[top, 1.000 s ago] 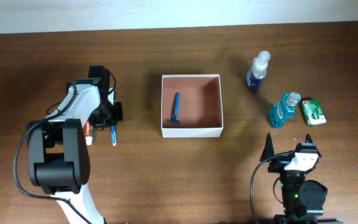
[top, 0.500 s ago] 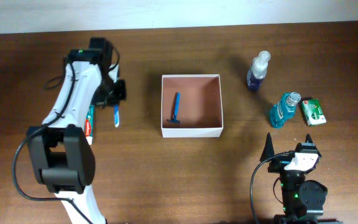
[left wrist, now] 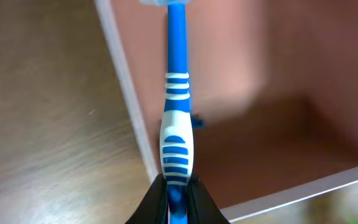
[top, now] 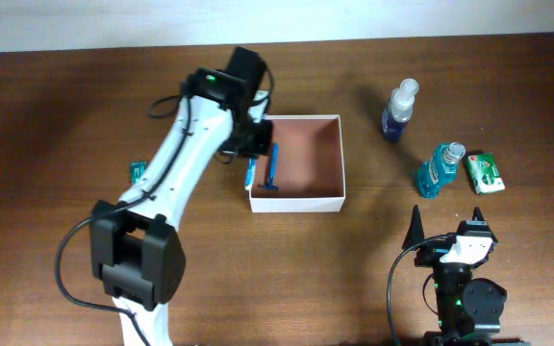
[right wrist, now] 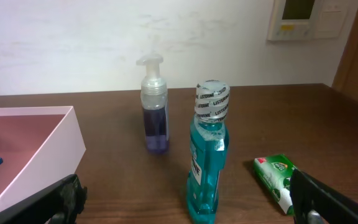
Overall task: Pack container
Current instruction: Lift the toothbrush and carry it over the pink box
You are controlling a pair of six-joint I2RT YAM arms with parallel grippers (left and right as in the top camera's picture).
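Observation:
The container [top: 327, 200], a shallow white-walled box with a pinkish-brown inside, sits mid-table with a blue razor [top: 273, 165] lying in it. My left gripper [top: 250, 146] hangs over its left wall, shut on a blue-and-white toothbrush [top: 251, 174]. In the left wrist view the black fingers [left wrist: 158, 200] pinch the toothbrush [left wrist: 176, 140] handle, and the brush points over the wall [left wrist: 124, 87] above the container's inside; its head is cut off at the top edge. My right gripper [top: 445, 235] rests open near the front right edge, nothing between its fingers [right wrist: 63, 198].
A pump bottle [top: 400, 108] with purple liquid, a teal mouthwash bottle [top: 439, 170] and a green packet [top: 485, 173] stand right of the container. The right wrist view shows the mouthwash [right wrist: 207, 155], the pump bottle [right wrist: 155, 118] and the packet [right wrist: 275, 177] close ahead. A toothpaste end [top: 136, 171] peeks out at left.
My left arm has lifted the toothbrush from the left of the table and carried it right to the container's left wall. The right arm has not moved.

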